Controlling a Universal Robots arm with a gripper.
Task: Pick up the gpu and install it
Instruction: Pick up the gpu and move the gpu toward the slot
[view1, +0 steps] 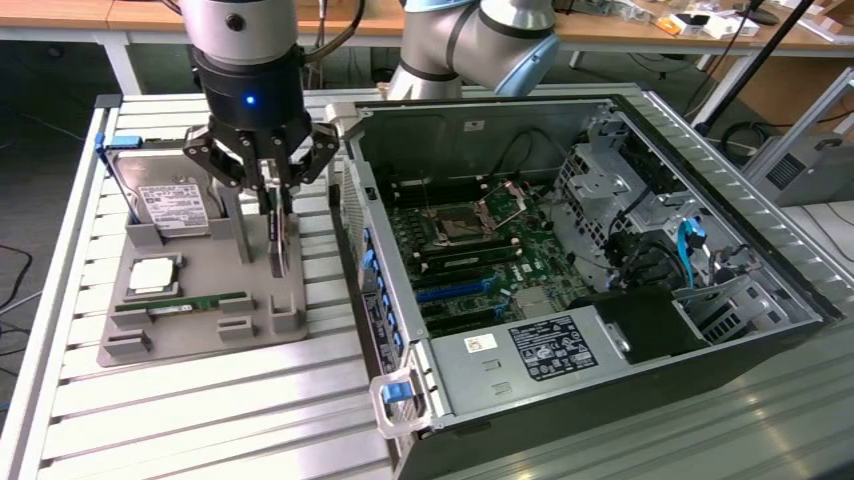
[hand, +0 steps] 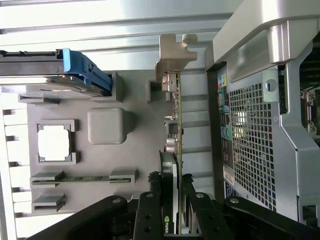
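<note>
Black claw (view1: 274, 203) pinches the upright gpu (view1: 278, 250) between hard drive (view1: 170, 205) and computer case (view1: 441, 140).

On the gpu (hand: 173, 130), the near end is concealed between the fingers (hand: 147, 220) in the wrist view. The hard drive (hand: 35, 85) is truncated by that view's frame edge. The arm (view1: 467, 45) is truncated at the exterior view's top edge. Power supply label (view1: 545, 350) text is too small to read.

tray (view1: 200, 335): we see it at the left, on the table (view1: 200, 420).
computer case (view1: 641, 420): at the right, beside the tray.
gpu (view1: 278, 250): held above the tray's right side.
hard drive (view1: 174, 205): upper left, in the tray.
</note>
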